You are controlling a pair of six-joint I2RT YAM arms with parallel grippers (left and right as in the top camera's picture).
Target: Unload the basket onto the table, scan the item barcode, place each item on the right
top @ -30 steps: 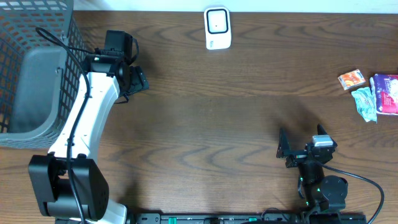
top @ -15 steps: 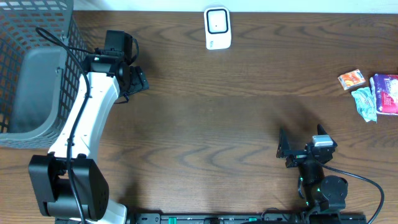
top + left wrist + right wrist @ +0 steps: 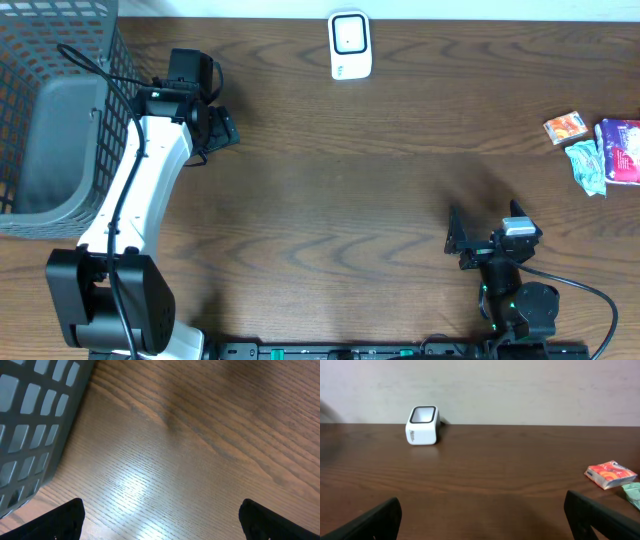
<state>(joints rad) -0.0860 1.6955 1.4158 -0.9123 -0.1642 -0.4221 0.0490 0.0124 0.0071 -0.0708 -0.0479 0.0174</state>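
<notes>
Grey mesh basket (image 3: 35, 425) at left on bare wood table (image 3: 200, 460).

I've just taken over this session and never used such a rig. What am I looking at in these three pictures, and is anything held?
Two robot arms sit at a wooden table. The overhead view shows both: the left pincer beside a grey basket, the right pincer near the front edge. The other two pictures come from cameras on each wrist. A white scanner stands at the far edge; an orange packet, a teal packet and a purple packet lie at the right. Both pincers are open and empty.
</notes>
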